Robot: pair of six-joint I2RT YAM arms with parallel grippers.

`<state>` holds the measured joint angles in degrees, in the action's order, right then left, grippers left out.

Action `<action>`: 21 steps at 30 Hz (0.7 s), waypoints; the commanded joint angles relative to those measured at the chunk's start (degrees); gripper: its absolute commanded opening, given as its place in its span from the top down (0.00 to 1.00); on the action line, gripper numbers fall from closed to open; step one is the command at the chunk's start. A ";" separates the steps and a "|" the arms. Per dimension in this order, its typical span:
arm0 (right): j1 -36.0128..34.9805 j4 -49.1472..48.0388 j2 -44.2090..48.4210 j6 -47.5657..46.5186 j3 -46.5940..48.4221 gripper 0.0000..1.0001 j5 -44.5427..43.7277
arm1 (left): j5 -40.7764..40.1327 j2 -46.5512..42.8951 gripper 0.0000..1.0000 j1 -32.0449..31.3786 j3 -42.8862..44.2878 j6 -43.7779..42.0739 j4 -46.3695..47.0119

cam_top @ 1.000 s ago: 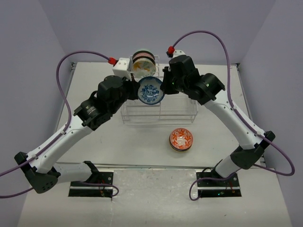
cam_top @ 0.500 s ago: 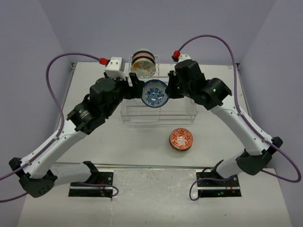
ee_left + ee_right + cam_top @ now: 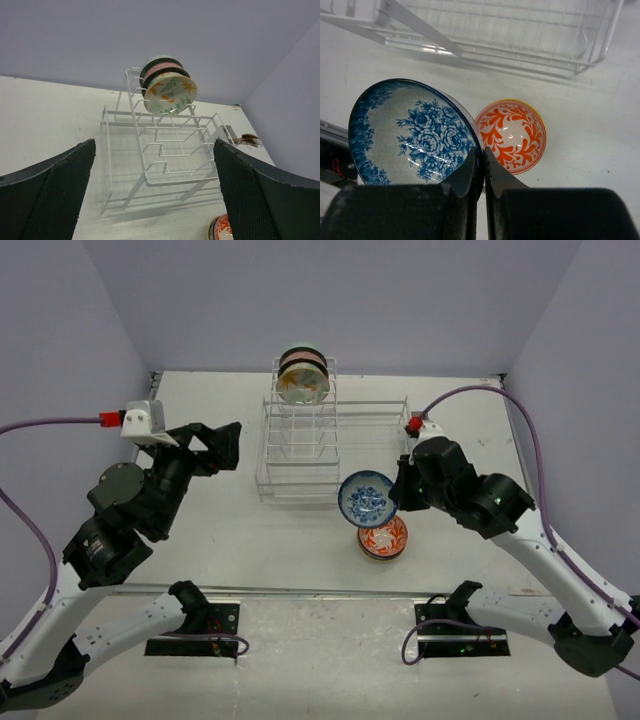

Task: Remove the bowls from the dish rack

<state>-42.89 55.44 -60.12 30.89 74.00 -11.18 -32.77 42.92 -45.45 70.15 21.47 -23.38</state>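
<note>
Top external: right arm (image 3: 480, 502) low, jaws tight on blue-white bowl (image 3: 366, 498); left jaws wide.

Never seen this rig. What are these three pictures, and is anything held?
Two robot arms bolted at the near table edge, each ending in a two-finger gripper. The wide picture looks down from above and behind; the other two come from wrist cameras, so the dark shapes at the bottom are that arm's fingers. On the table stand a wire dish rack, with bowls upright at its far end, and a red-orange bowl in front of it. The right gripper is shut on the rim of a blue-white bowl, near the red-orange one. The left gripper is open, empty.
</note>
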 commanded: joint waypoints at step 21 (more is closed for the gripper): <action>13.36 -18.44 12.65 6.02 -32.07 1.00 10.65 | -3.61 -8.38 0.00 -0.08 -17.68 1.29 -7.12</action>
<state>-30.06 42.76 -50.04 34.94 42.35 -1.89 -35.40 33.43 -45.45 52.58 22.98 -31.31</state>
